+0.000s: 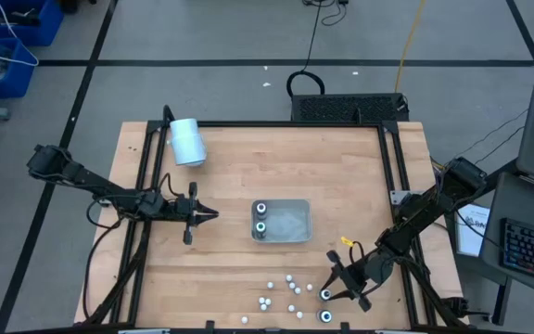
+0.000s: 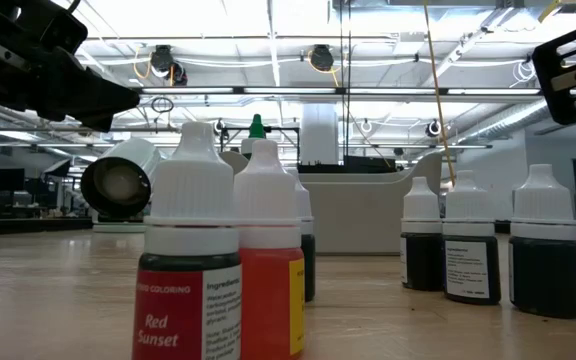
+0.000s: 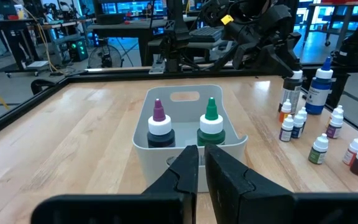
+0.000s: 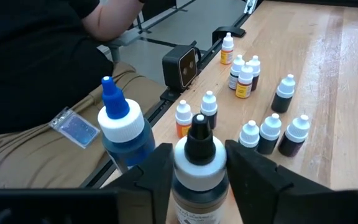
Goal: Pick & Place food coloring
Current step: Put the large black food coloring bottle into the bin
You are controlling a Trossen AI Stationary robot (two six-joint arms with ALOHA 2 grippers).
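My right gripper sat low at the near edge of the table, toward my right-hand corner, its two dark fingers standing on either side of a black-tipped bottle with a white collar. The fingers flanked the collar closely; whether they were actually pressing on it I could not tell. Just beside it stood a blue-tipped bottle, untouched, nearer the table's edge. From above, these two showed as the ringed tops at my right gripper.

A little farther along the near edge, the small white-capped bottles of food coloring stood scattered on the bare wood, apart from one another in a loose cluster. From table height, the closest of them read "Red Sunset", with an orange one touching or just beside it.

Farther in, near the middle of the table, the grey tray held two larger bottles upright at its end nearest my left arm: a purple-tipped one and a green-tipped one, side by side.

My left gripper hung just short of that tray, clenched with nothing between its fingers, pointing at it.

At the far left of the table, a large white cylinder lay on its side.
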